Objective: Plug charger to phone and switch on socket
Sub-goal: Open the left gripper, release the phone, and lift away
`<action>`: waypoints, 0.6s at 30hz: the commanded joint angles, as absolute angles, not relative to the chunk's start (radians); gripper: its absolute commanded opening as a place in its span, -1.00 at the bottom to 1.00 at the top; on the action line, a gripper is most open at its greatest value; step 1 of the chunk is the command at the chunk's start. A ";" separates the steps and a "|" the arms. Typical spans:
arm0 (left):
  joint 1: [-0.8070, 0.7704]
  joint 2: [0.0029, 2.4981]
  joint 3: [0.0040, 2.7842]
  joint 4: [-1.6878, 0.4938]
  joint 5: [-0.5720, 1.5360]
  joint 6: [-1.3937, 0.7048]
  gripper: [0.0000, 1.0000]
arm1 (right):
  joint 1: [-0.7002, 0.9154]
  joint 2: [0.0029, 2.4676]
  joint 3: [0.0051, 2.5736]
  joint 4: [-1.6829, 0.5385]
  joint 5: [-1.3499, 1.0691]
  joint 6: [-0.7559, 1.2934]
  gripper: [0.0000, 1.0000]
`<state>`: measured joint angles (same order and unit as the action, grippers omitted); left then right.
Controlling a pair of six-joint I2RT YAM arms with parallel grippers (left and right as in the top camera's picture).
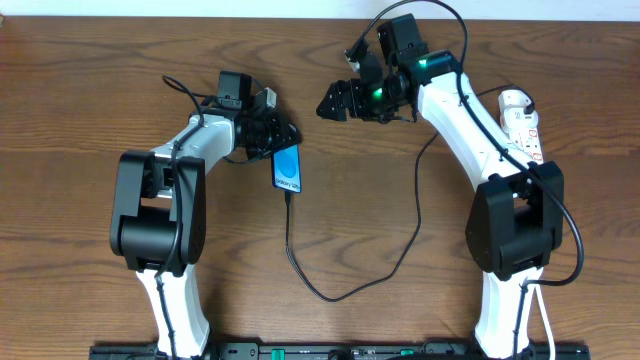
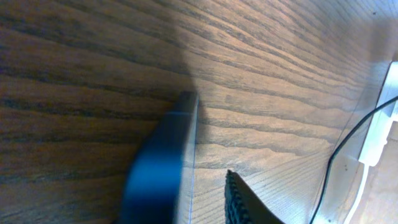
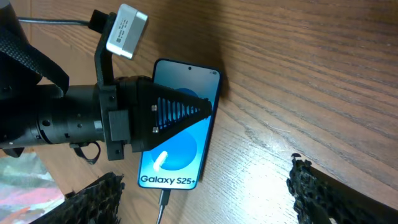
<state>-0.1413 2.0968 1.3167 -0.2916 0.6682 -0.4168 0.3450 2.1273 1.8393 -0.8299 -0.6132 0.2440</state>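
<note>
Overhead: dark wood-grain table [image 1: 80, 100]; right hand [image 1: 335, 100] spread empty, left hand [image 1: 283, 135] at phone [image 1: 287, 170], grip unclear.

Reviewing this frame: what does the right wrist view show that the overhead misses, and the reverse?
Only the right wrist: a close view of the "Galaxy S25+" lettering on the phone and the ribbing on the left hand lying over its screen. Only the overhead: the white power strip at far right and the charger cable in its full loop. Both: the blue-screened phone, the left hand over its upper half, and the cable meeting its bottom edge.
</note>
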 commanded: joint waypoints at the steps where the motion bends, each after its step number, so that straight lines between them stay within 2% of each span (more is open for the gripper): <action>1: -0.142 2.105 1.325 -0.299 0.661 -0.413 -0.35 | 0.348 2.127 1.849 -0.834 -0.612 0.227 0.68; 7: -0.141 2.105 1.325 -0.299 0.653 -0.413 0.01 | 0.348 2.127 1.849 -0.843 -0.612 0.226 0.69; 13: -0.141 2.105 1.325 -0.299 0.550 -0.413 0.44 | 0.348 2.127 1.849 -0.853 -0.612 0.207 0.70; 18: -0.141 2.105 1.325 -0.321 0.436 -0.412 0.58 | 0.348 2.127 1.849 -0.857 -0.612 0.199 0.70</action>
<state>-0.1459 2.0830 1.3365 -0.2924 0.6086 -0.4210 0.3450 2.1273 1.8389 -0.8528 -0.6117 0.2226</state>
